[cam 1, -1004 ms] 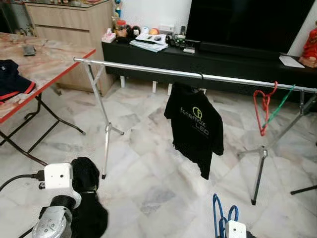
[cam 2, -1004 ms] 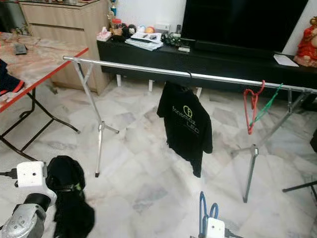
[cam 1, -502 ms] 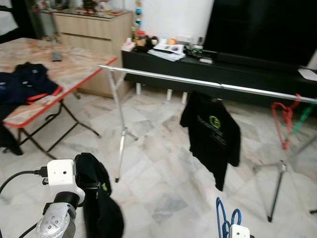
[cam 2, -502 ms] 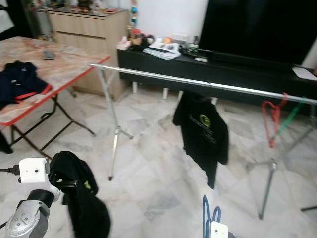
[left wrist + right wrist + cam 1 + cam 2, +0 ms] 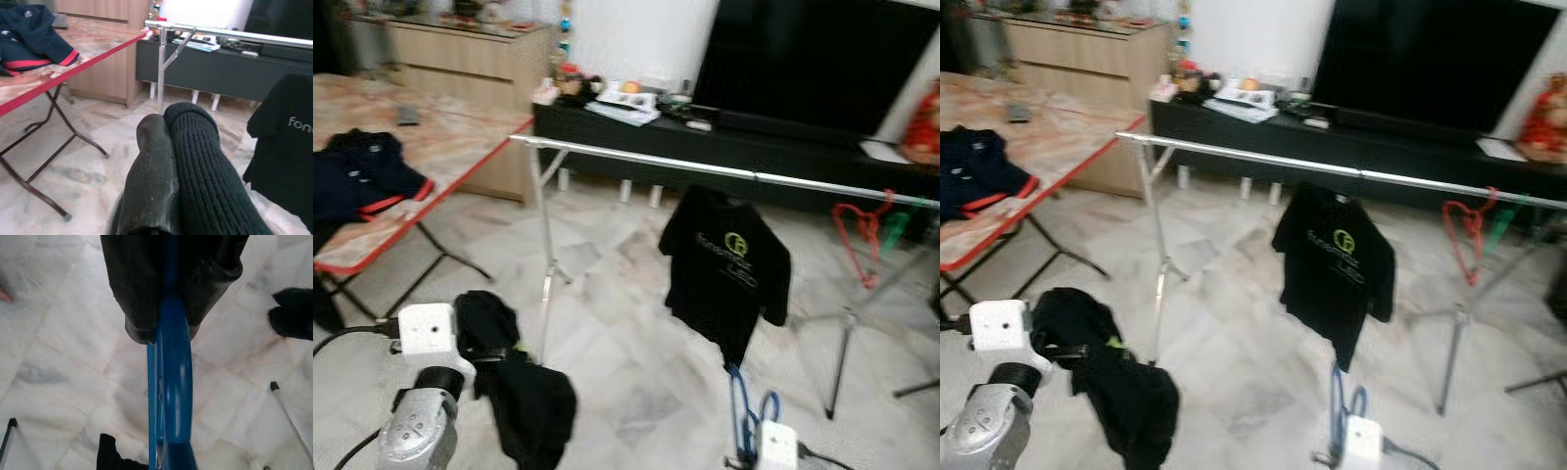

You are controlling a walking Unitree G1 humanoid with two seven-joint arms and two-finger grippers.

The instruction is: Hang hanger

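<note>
Change since earlier frame: camera view has shifted with the robot's motion; the rail still crosses the view at about the same slant, and the black garment in the left tool hangs lower and more spread out than half a second ago.
Right tool (image 5: 166,318): fingers clamped on the blue hanger (image 5: 741,416), which rises out of the fingers and stands upright above the wrist, low in the head views.
Left tool (image 5: 168,147): closed around a dark knit garment (image 5: 524,397), which drapes below the wrist toward the floor.
Floor (image 5: 626,343): marble tiles lie directly beneath both tools.
Black T-shirt (image 5: 727,269): hangs from the rail just beyond the right tool, ahead of the blue hanger.
Clothes rail (image 5: 636,159): horizontal, well above and beyond both tools; bare span lies ahead of the left tool.
Red hanger (image 5: 858,230): already hooked on the rail, far out to the right tool's outer side.
Bench (image 5: 431,147): beyond the left tool's outer side, carrying a navy garment (image 5: 362,176).
Risk, snag: raised straight up, the blue hanger would likely catch the T-shirt hem.
Risk, missed hook: blurred views suggest motion, so the hook may miss the rail.
Risk, drag: the draped garment may snag the rail's leg.
</note>
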